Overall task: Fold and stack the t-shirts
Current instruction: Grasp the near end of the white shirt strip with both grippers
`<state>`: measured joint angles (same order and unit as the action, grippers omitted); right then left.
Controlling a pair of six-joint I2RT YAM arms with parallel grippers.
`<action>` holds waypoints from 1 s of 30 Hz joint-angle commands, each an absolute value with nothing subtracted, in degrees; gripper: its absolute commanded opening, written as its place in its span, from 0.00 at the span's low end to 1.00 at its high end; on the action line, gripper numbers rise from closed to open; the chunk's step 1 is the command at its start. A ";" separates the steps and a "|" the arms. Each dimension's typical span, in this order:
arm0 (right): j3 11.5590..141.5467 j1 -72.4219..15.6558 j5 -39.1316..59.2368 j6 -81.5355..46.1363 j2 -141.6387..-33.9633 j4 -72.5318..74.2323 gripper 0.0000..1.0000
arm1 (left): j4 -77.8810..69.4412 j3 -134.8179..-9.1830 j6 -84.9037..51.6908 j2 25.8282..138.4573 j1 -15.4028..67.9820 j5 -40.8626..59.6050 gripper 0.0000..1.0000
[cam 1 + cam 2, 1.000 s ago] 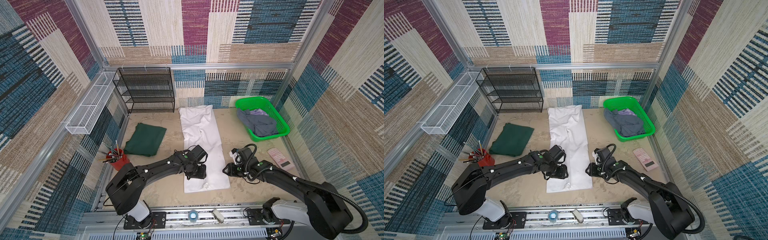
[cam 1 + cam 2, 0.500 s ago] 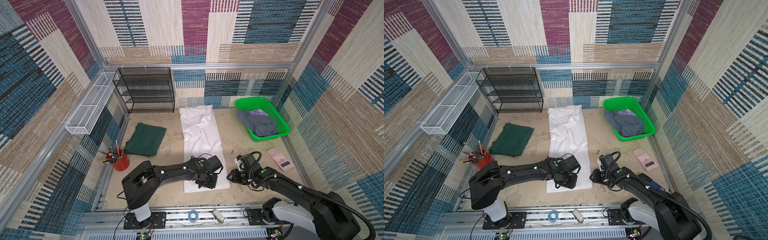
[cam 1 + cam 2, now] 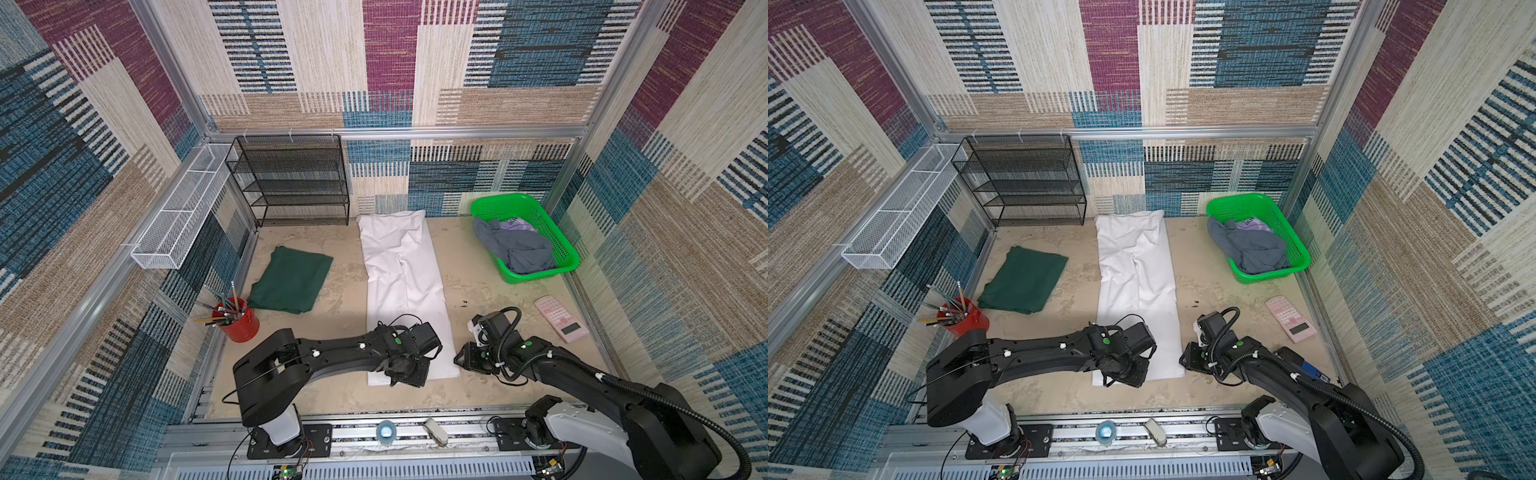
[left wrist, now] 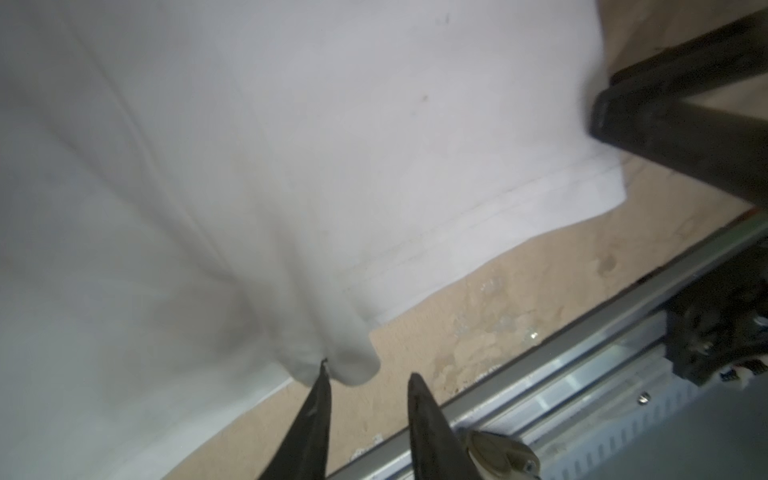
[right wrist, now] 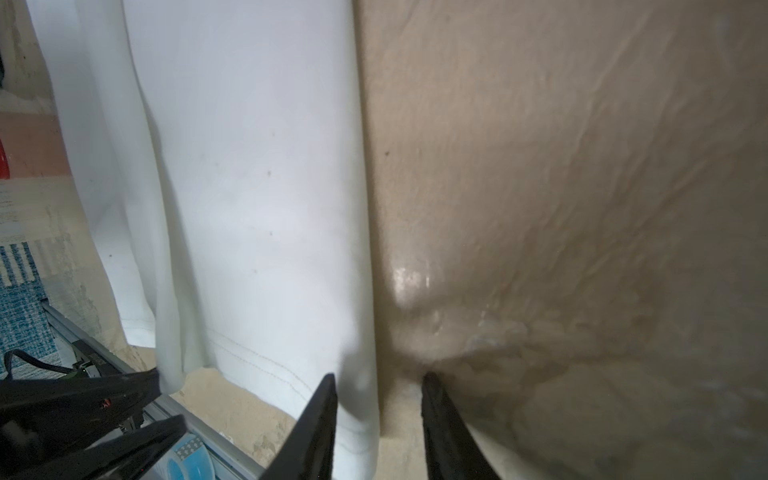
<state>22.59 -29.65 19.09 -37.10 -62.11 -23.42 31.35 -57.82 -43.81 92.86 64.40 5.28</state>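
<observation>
The white t-shirt (image 3: pixel 401 274) lay in the middle of the worktop (image 3: pixel 478 270), folded into a long narrow strip that ran from the back wall toward the robot. Both arms were low at its near end.

The left claw (image 4: pixel 370 370) was over the middle of the strip's near edge. In the left wrist view its two fingers stood a little apart, with bare worktop visible between them. A small bunch of the white cloth was gathered at the tip of one finger, but I could not tell if it was really pinched.

The right claw (image 5: pixel 378 374) was at the near right edge. Its fingers were also narrowly apart, one over the cloth and one over the bare worktop, so the edge of the shirt passed between them without being squeezed.

The dark green t-shirt (image 3: pixel 291 280) lay folded flat to the left of the white one, well apart from it. The grey t-shirt (image 3: pixel 515 249), with a lilac patch, was crumpled inside the green mesh basket (image 3: pixel 540 275) at the back right. A pink calculator (image 3: pixel 561 319) lay near the right arm, and a red cup of pencils (image 3: pixel 239 322) stood at the left edge.
</observation>
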 commanded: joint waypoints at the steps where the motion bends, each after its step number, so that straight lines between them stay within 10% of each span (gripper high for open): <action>1: 21.25 -30.13 19.55 -38.98 -61.24 -23.33 0.35 | 30.80 -55.38 -46.16 87.14 64.12 2.34 0.35; 22: 21.98 -31.45 22.54 -37.73 -64.29 -24.26 0.29 | 27.29 -33.99 -51.09 73.48 51.95 2.62 0.52; 30: 22.15 -32.15 22.42 -37.64 -64.75 -25.16 0.00 | 28.47 -33.65 -51.51 76.56 51.81 5.51 0.31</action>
<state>21.98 -32.03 23.55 -37.87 -64.73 -22.15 26.74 -34.57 -50.83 75.75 51.86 2.90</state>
